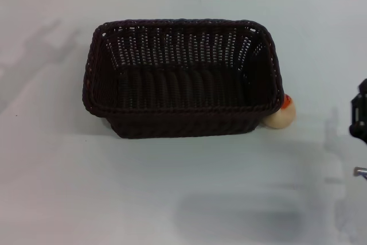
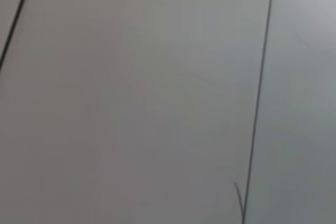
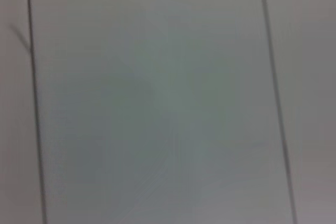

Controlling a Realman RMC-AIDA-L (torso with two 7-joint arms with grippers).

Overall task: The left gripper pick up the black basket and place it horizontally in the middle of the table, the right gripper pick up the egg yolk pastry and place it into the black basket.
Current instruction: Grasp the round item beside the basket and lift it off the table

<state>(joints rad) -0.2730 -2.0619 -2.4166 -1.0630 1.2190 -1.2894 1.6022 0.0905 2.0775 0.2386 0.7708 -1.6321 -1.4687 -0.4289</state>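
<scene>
Bare white bench [image 1: 172, 199] is filling the near part of the head view. Farther back, the black basket [image 1: 182, 78] is sitting upright near the middle, long side across. Touching its right near corner, the egg yolk pastry [image 1: 282, 114] is lying on the bench. At the right edge the right claw [image 1: 360, 117] is showing only partly; whether it is spread or pressed together, I cannot tell.

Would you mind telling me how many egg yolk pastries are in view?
1. The egg yolk pastry sits on the table, against the black basket's right front corner, partly hidden; others could be concealed behind it.
</scene>
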